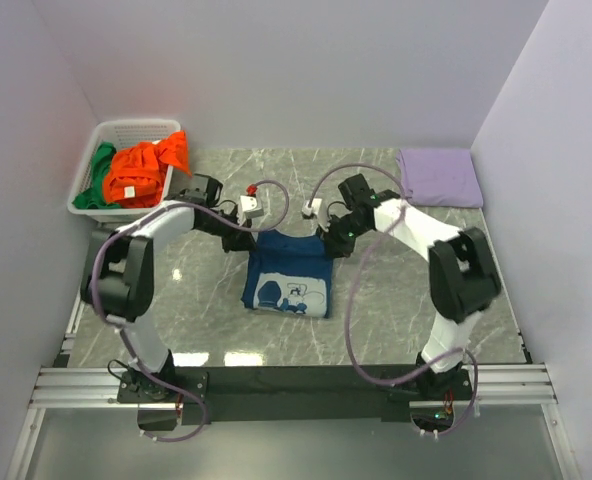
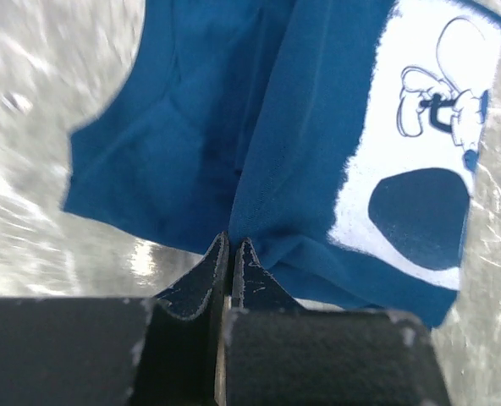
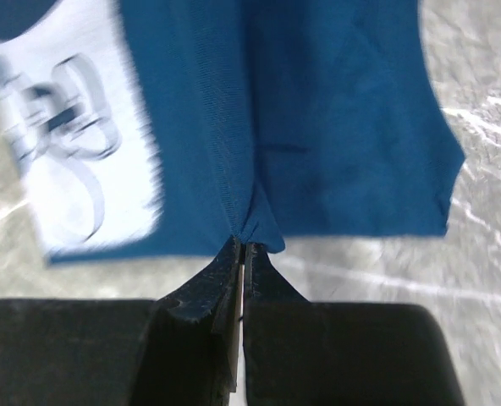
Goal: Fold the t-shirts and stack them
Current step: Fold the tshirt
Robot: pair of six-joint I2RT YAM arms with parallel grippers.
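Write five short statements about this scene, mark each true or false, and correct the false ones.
1. The left gripper and the right gripper are both shut on the blue tee. True.
2. The orange tee lies flat beside the blue tee. False: it sits bunched in the basket.
3. A purple cloth lies at the far right corner of the table. True.
4. The blue tee's white print faces down. False: it faces up, in plain view.
5. The green tee is in the basket. True.
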